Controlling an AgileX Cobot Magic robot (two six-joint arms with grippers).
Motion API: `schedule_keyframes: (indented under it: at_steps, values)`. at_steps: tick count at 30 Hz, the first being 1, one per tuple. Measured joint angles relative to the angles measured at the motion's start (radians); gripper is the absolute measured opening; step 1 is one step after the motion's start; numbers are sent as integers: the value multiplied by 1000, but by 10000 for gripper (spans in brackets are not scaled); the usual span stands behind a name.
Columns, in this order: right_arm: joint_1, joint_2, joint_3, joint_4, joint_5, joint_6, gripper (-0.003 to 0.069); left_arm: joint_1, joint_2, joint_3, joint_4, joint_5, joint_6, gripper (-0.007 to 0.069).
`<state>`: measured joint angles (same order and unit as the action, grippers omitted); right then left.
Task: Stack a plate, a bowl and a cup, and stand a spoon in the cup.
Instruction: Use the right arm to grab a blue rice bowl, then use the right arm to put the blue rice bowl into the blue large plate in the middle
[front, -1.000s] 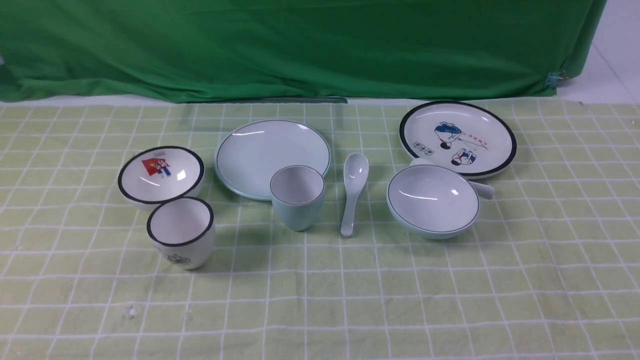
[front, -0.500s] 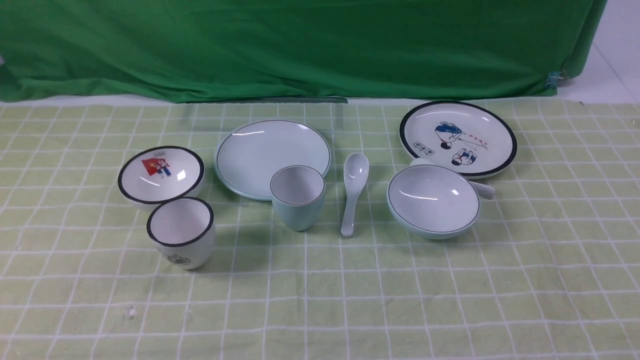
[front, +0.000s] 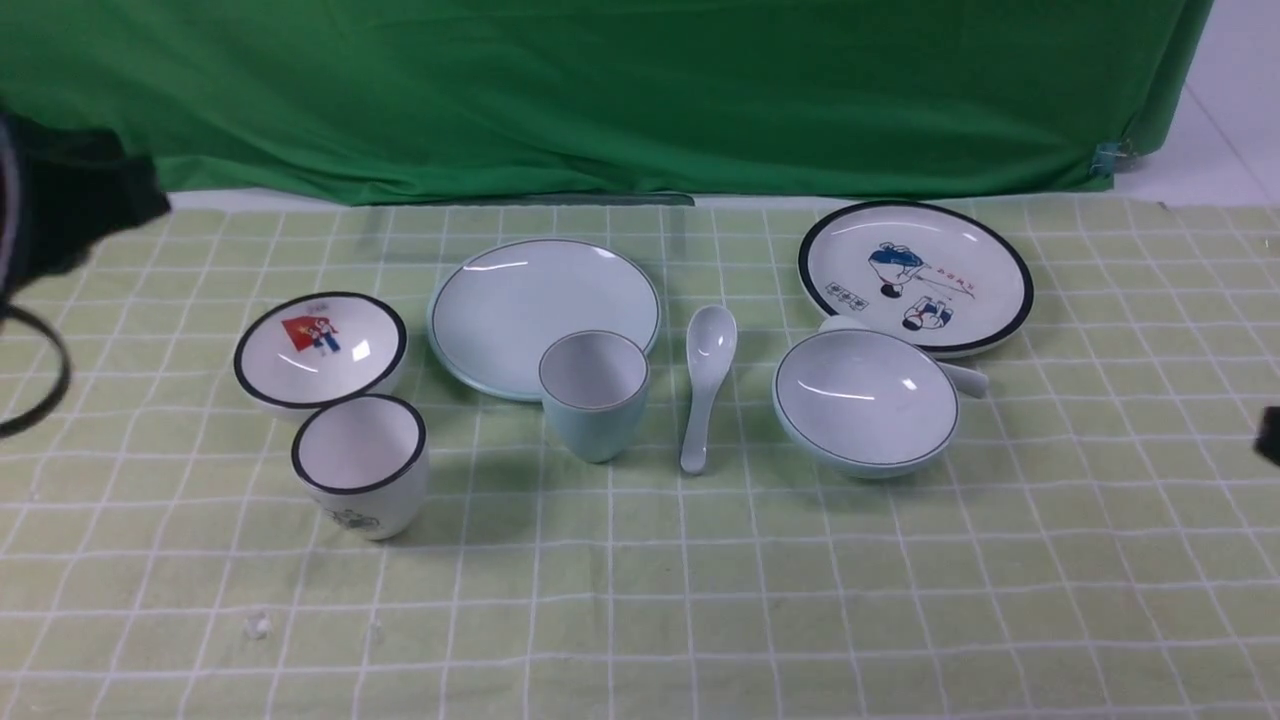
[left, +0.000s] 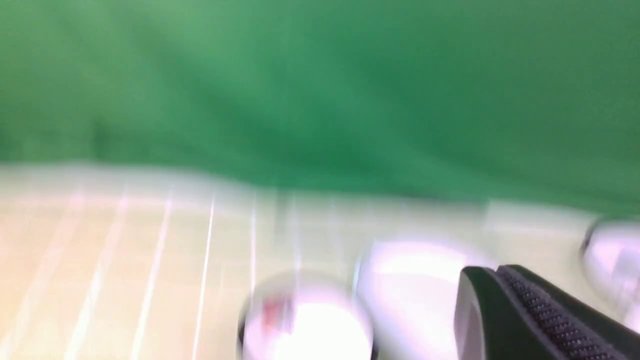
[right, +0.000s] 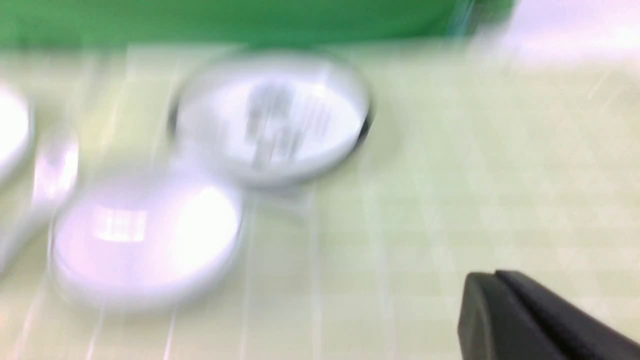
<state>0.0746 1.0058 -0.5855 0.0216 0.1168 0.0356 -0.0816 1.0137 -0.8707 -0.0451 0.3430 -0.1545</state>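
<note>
The table (front: 640, 610) wears a pale green checked cloth, with a green curtain (front: 600, 90) hung along its far edge. All four task pieces stand separately on the cloth, nothing stacked yet. The plate (front: 545, 318) lies flat at the middle, toward the far side. The cup (front: 595, 397) stands upright at the plate's near right rim and overlaps it in the front view; whether they touch I cannot tell. The spoon (front: 706, 385) lies just right of the cup, scoop up and toward the far side, handle pointing near. The bowl (front: 865, 402) sits upright to the right of the spoon, apart from it.

Behind the bowl lies a white plate (front: 915, 272) with a black rim and cartoon figures. A whiter spoon (front: 965, 378) pokes out between the two, mostly hidden by the bowl. On the left, a white bowl (front: 320, 348) with a red picture sits just beyond a black-rimmed white cup (front: 362, 468).

The left arm (front: 70, 205) shows as a dark shape at the far left edge, a black cable (front: 45, 385) looping below it. Only a dark sliver of the right arm (front: 1270, 436) shows at the right edge. Both wrist views are blurred. The left fingers (left: 495, 285) are clenched together on nothing, and the right fingers (right: 492, 287) likewise — pressed tight, nothing between them.
</note>
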Motion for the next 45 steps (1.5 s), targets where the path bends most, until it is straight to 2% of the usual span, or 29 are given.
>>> schedule_keyframes:
  at_steps: [1,3,4,6,8,9,10,11,12,13,15,17,20,24,27,30,31,34,37,45]
  values:
    - [21,41,-34,0,58,-15,13,0,20,-16,-37,55,50,-29]
    - [107,225,-182,0,269,-79,18,0,137,-108,-213,268,269,-29]
    - [131,280,-231,1,307,-87,27,0,169,-127,-256,305,306,-29]
    - [173,402,-342,5,390,-101,68,0,230,-154,-393,396,411,-27]
    - [203,542,-468,15,442,-110,158,-2,286,-168,-531,448,511,-22]
    - [206,554,-479,18,448,-112,168,-3,289,-168,-548,454,529,-20]
    - [211,652,-569,51,465,-111,265,-18,314,-170,-583,462,581,-11]
    - [211,652,-579,51,466,-111,276,-18,316,-170,-585,462,584,-10]
    - [211,738,-646,79,474,-111,357,-35,326,-170,-579,462,607,-1]
    - [211,780,-682,89,477,-111,399,-46,328,-170,-567,462,610,4]
    - [211,849,-737,97,479,-104,447,-63,329,-170,-540,462,618,12]
    - [211,926,-793,102,478,-76,456,-74,329,-170,-513,455,625,20]
    - [211,985,-830,101,478,-47,424,-78,330,-170,-502,442,628,27]
    - [211,1039,-864,104,476,-22,261,-78,332,-170,-497,423,628,35]
    - [211,1019,-897,116,503,-48,139,-78,332,-170,-497,421,629,38]
    - [216,1003,-958,131,576,-87,83,-78,332,-170,-497,409,629,43]
    - [217,1003,-970,132,591,-95,83,-78,332,-170,-497,408,629,43]
    - [229,1005,-1116,222,684,-219,85,-78,332,-170,-501,384,629,45]
    - [268,1041,-1288,316,672,-282,85,-78,332,-170,-516,372,628,48]
    - [364,1353,-1745,356,656,-215,85,-78,332,-170,-520,370,628,59]
